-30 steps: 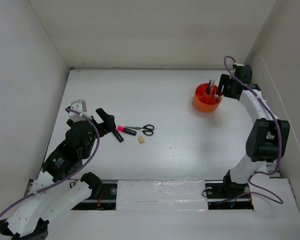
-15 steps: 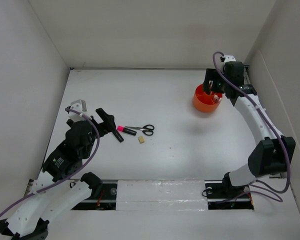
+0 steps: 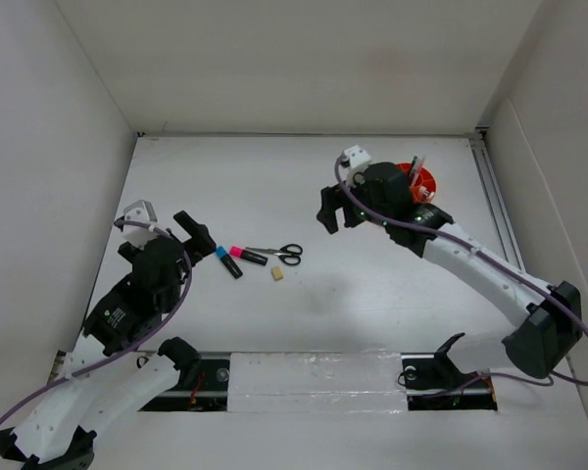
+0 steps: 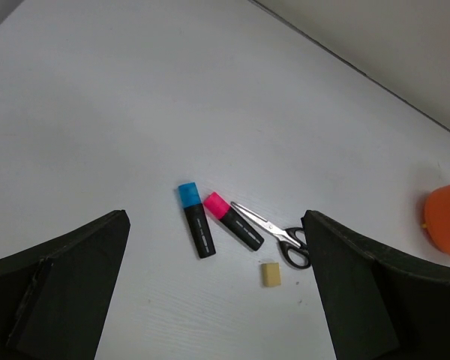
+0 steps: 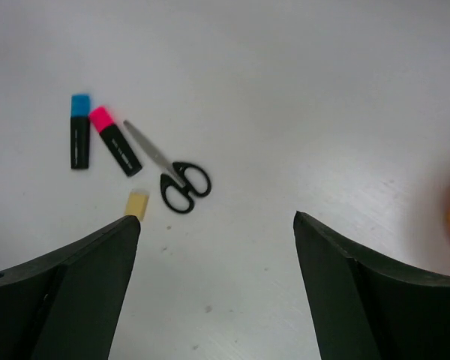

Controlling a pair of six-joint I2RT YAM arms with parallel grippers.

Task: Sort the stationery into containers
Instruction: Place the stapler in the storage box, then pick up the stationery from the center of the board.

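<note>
We see the white table (image 3: 274,176) filling most of the top view, with walls on three sides. Our right arm reaches from the lower right towards the middle of the frame, and its hand (image 3: 333,211) hangs over bare table right of centre. In the right wrist view its fingers (image 5: 60,300) stand wide apart with nothing between them. Our left hand (image 3: 198,238) sits at the left of the top view, just left of the loose items. Its fingers (image 4: 60,285) are also spread wide and hold nothing.

The orange pot (image 3: 427,180) stands in the upper right, partly hidden behind the right arm, with a pink pen (image 3: 415,164) sticking up out of it.

The rest of the stationery lies left of centre. The black-handled scissors (image 3: 279,254) lie closed, blades pointing left towards the pink-capped marker (image 3: 247,256). The blue-capped marker (image 3: 225,261) lies just left of that one, caps close together. The beige eraser (image 3: 276,275) sits just below the scissors, apart from them.
</note>
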